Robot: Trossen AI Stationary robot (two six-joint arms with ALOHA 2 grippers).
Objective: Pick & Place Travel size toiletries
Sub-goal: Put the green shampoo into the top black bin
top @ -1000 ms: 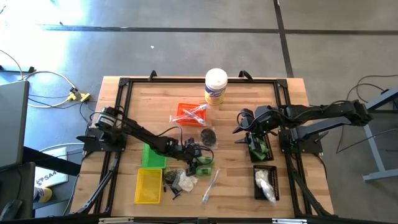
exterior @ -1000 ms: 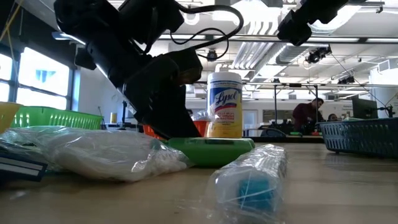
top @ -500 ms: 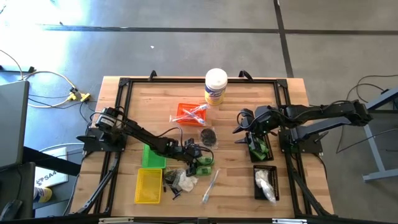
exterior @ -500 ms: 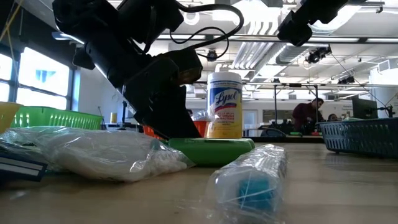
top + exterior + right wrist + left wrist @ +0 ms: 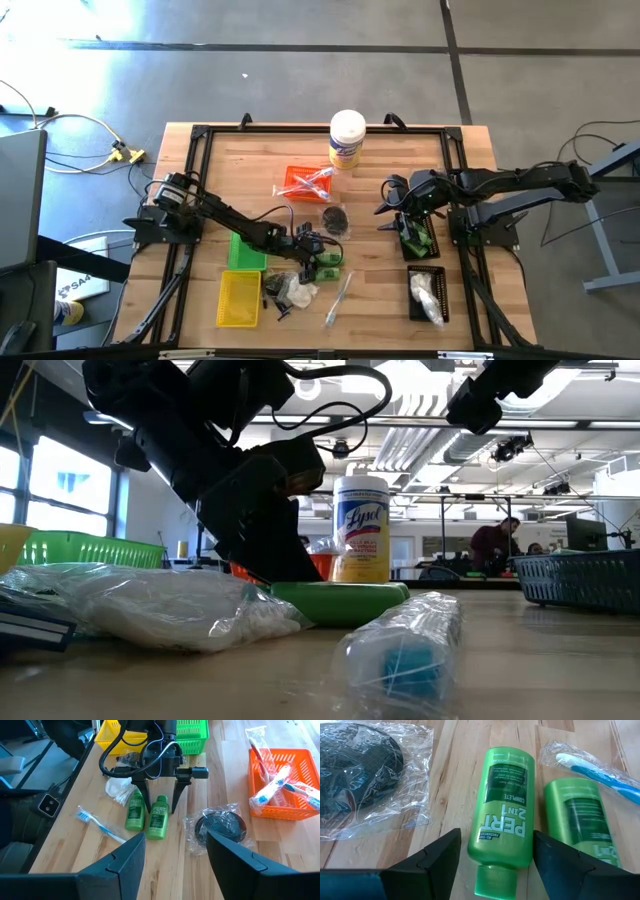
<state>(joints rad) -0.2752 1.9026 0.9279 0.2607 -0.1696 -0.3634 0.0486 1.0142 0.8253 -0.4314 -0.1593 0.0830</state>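
The left gripper is standing released on the wooden table, its two dark fingers lying apart on either side of a small green plastic shampoo bottle without touching it. Just beside this bottle a second green bottle is lying, then a blue toothbrush in a clear wrapper and a black round piece in a clear bag. Farther off, the right gripper is hanging released over the table.
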